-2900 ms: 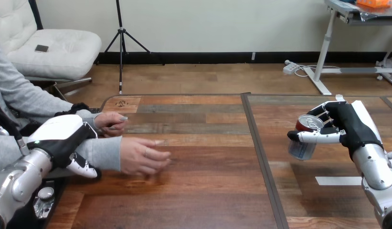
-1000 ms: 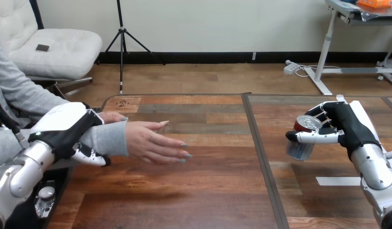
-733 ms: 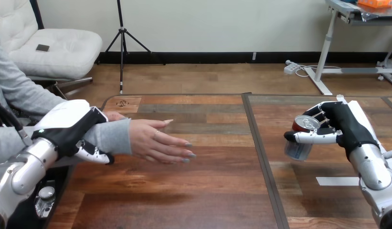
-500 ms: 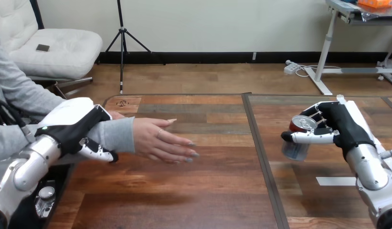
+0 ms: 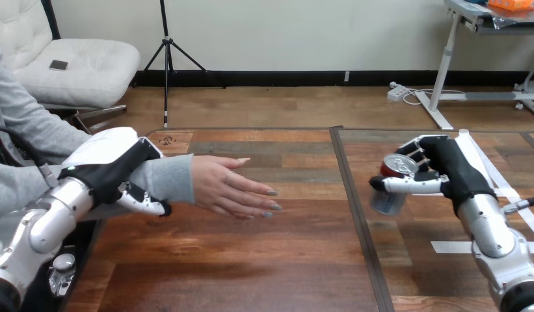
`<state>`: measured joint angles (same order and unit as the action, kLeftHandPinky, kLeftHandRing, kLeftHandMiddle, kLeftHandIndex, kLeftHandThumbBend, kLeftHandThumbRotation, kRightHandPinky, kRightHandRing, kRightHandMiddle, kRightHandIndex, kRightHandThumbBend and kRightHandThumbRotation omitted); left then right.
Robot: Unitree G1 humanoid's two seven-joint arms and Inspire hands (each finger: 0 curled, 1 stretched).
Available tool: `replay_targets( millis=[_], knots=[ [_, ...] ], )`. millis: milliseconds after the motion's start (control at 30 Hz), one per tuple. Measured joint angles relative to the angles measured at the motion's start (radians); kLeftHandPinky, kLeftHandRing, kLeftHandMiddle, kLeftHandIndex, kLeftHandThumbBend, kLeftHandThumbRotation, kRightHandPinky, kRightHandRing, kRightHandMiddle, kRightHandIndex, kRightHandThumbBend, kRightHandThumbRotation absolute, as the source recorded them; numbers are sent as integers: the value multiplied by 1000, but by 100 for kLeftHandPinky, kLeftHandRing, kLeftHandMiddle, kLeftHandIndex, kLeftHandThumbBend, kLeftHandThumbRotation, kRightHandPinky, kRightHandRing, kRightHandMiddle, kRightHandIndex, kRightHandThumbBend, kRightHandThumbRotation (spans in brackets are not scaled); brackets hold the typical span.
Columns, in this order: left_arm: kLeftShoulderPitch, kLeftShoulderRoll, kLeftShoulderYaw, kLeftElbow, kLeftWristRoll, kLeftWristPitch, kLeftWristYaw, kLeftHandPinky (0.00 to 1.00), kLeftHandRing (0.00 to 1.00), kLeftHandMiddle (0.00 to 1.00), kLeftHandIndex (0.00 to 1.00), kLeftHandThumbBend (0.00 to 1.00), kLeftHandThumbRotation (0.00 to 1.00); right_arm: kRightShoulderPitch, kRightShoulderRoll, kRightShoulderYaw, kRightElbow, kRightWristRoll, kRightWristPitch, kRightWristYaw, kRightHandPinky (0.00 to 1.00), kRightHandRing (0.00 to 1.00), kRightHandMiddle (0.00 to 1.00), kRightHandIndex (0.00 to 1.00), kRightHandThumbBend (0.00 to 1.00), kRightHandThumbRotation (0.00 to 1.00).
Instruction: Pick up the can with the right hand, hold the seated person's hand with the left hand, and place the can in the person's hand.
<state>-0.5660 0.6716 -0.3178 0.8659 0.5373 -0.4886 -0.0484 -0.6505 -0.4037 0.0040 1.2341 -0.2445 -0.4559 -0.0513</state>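
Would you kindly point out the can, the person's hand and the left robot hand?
can point(image 5: 386, 203), head view, lower side wall.
person's hand point(image 5: 226, 188), head view, its middle.
left robot hand point(image 5: 108, 149), head view, white back shell.

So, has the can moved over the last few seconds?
Yes. The can, held in the right hand, has shifted left, closer to the dark seam across the table, and remains on that seam's right.

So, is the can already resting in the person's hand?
No, the right hand grips the can well apart from the person's hand.
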Motion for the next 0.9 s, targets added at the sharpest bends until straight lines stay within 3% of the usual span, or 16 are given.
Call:
replay_targets(
  millis=[900],
  knots=[
    [-1, -72, 1, -23, 0, 16, -21, 13, 18, 25, 26, 63, 0, -7, 70, 19, -20, -4, -17, -15, 36, 38, 42, 45, 79, 0]
  ],
)
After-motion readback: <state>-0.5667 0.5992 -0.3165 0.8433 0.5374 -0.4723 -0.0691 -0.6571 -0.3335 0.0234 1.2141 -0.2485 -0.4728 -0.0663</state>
